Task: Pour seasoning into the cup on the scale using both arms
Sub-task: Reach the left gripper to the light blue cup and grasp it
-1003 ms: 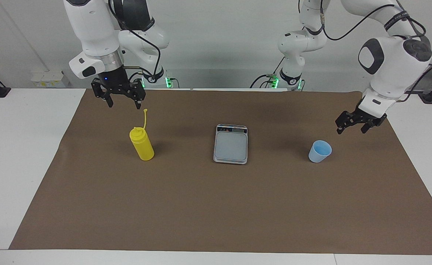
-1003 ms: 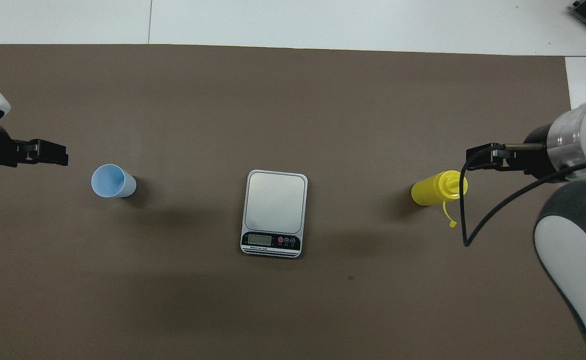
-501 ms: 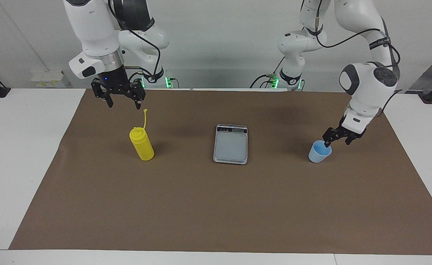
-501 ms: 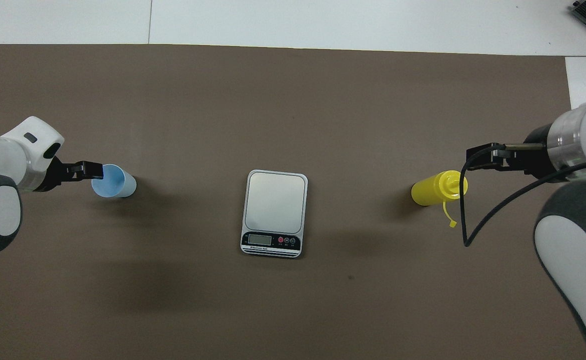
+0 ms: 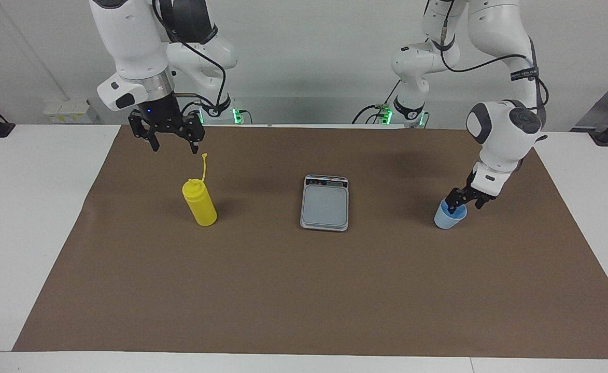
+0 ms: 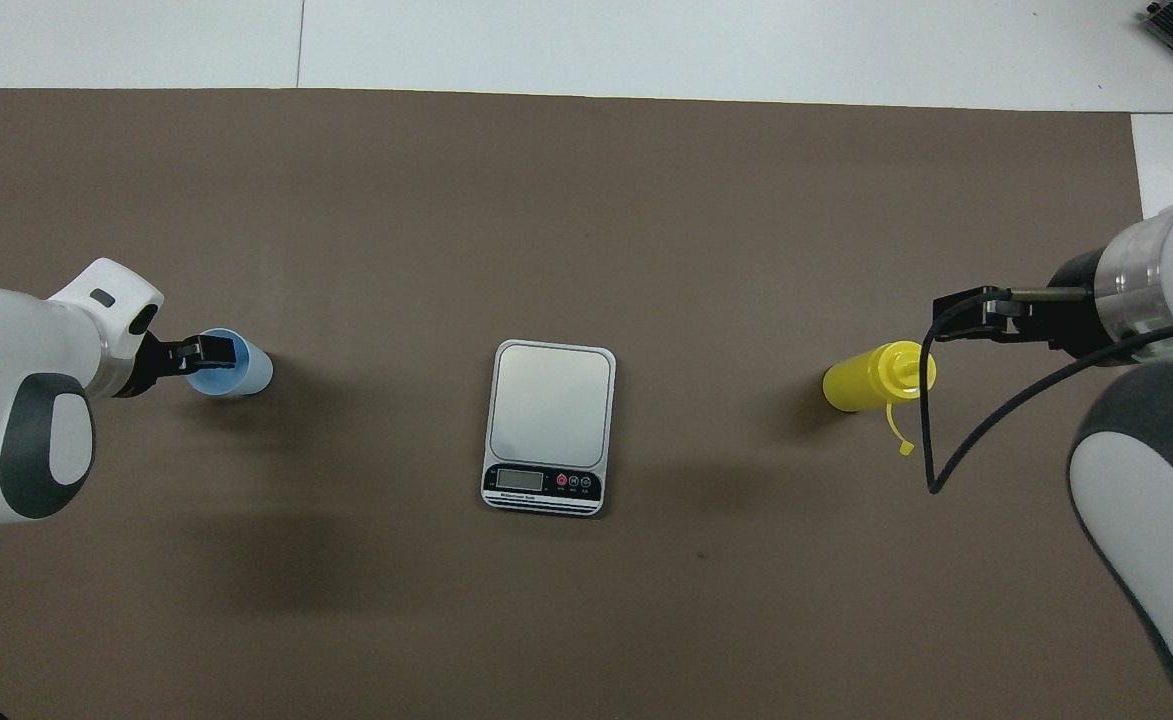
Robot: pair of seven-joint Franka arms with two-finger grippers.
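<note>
Left end effector (image 5: 461, 205) at the cup, right end effector (image 5: 173, 145) up over the worktop.

The left one straddles the blue cup's (image 5: 448, 219) rim, one finger inside it; I cannot tell if it grips. The right one is wide open and empty, above the mat (image 5: 304, 290) by the yellow bottle (image 5: 200, 202). The scale (image 5: 325, 205) sits between bottle and cup.

Robotics lab, test-bench setup. Two white jointed arms (image 5: 500, 129) with black cables are mounted at one end of a white table (image 5: 34, 207), green status lights at their bases. A brown mat (image 5: 304, 290) covers the work surface. Bare pale wall (image 5: 309, 62), a wall socket box (image 5: 68, 111), no household furnishings.
</note>
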